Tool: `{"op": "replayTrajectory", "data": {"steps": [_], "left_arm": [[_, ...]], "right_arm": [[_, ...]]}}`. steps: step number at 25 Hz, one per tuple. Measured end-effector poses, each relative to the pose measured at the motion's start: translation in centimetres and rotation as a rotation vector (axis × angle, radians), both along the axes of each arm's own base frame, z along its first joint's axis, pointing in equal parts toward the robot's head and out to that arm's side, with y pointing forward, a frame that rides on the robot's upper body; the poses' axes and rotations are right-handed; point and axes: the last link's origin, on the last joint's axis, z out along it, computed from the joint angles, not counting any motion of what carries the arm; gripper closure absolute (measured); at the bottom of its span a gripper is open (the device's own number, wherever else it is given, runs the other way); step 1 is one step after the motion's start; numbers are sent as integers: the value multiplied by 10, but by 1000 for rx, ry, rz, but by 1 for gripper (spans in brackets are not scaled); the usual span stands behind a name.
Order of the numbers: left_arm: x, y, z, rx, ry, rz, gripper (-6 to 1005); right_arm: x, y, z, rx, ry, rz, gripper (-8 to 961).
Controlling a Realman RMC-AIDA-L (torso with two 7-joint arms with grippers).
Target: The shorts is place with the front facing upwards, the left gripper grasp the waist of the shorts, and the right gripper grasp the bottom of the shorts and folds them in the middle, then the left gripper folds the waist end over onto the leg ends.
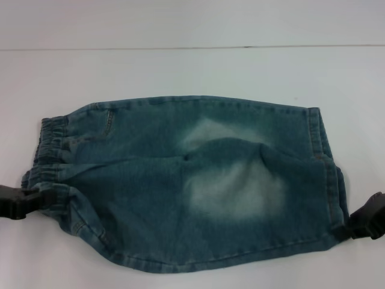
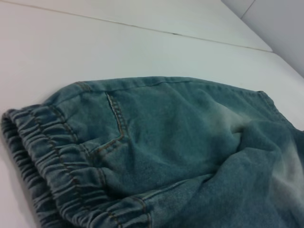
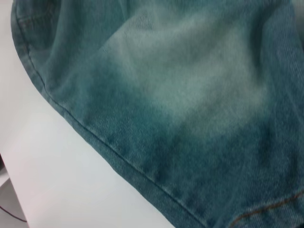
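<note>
The blue denim shorts [image 1: 180,180] lie across the white table, with the elastic waist [image 1: 48,150] at the left and the leg ends [image 1: 325,168] at the right. The near leg bulges up and overlaps the far leg along the middle. My left gripper [image 1: 36,198] is at the near corner of the waist, shut on the fabric. My right gripper [image 1: 354,227] is closing on the near corner of the leg hem. The left wrist view shows the waist [image 2: 52,161] and a pocket seam up close. The right wrist view is filled by faded denim [image 3: 190,95] and its stitched edge.
The white table [image 1: 192,72] extends behind the shorts, with a thin seam line [image 1: 192,47] running across the far side. A strip of bare table [image 1: 60,265] lies in front of the shorts.
</note>
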Motion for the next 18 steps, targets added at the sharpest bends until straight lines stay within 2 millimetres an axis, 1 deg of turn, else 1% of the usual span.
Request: {"op": "replayTrajectory", "data": {"steps": [2, 6, 10, 13, 15, 18], "left_arm": [[1, 0, 0, -4, -5, -1, 917], [5, 0, 6, -1, -44, 6, 914], [14, 5, 19, 11, -145, 54, 911], [18, 13, 28, 33, -198, 107, 909], [18, 18, 30, 50, -205, 125, 907], [14, 29, 32, 114, -207, 197, 905]], "right_arm": [[-1, 1, 1, 19, 26, 10, 911], [0, 4, 13, 122, 133, 17, 914], [1, 8, 21, 232, 277, 21, 913], [1, 12, 19, 302, 346, 17, 912], [2, 17, 17, 362, 369, 9, 911], [4, 28, 12, 486, 394, -7, 910]]}}
